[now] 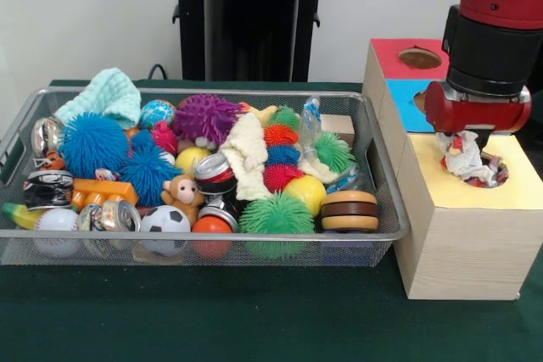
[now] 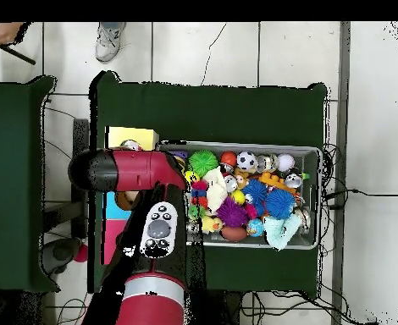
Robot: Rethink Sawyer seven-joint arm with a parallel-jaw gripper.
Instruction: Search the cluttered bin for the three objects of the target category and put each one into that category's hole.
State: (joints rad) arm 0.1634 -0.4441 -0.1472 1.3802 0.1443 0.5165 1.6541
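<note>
The arm stood over the wooden box [image 1: 462, 235] with its gripper [image 1: 469, 143] right above the yellow-surround hole [image 1: 496, 177], and a crumpled white plastic wrapper [image 1: 465, 158] with coloured print hung at the hole's rim, partly inside. By the look of it the step in hand was the drop of one wrapper into its hole. The pincer still gripped the wrapper. The next move probably called for a clean release so the wrapper cleared the rim, then a return to the bin [image 1: 386, 171] at 9 o'clock from the box. The wire bin was crowded: blue pom balls [image 1: 93, 143] at its 9 o'clock, a purple one [image 1: 206, 116] at 12, a green one [image 1: 276, 214] at 6, cans, a soccer ball [image 1: 165, 219], a mint knitted cloth [image 1: 106, 95] at 11. No further white wrapper showed plainly among them; one may have lain buried.
</note>
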